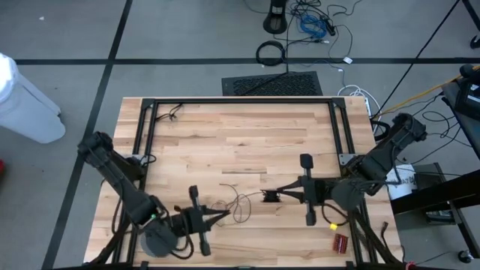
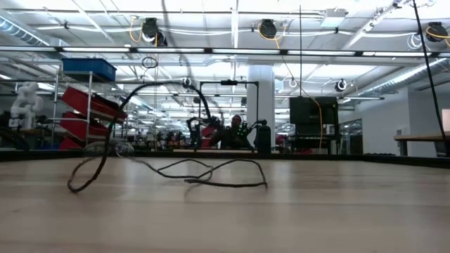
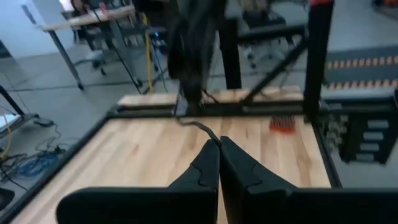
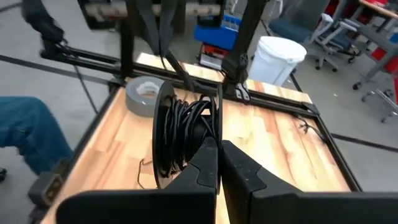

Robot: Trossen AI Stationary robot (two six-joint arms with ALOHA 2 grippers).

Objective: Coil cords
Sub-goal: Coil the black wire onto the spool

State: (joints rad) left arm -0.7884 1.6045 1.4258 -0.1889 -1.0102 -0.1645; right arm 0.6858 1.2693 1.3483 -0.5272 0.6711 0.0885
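Right pincer (image 4: 218, 149) is clamped on the black disc (image 4: 186, 134) with wire turns already wound on it, raised over the tabletop (image 1: 247, 142); left pincer (image 3: 219, 144) is pinched shut on the thin wire (image 3: 202, 127). The rest of the wire (image 1: 238, 206) lies in loose loops between them. Best to feed slack evenly and keep tension low to avoid snags. Butcher-block wood in a black frame; open lab behind, grey tape roll (image 4: 142, 94) nearby.

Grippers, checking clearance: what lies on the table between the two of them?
In the high view, between the left gripper and the right gripper, loose loops of the thin wire lie on the table, beside the black disc.
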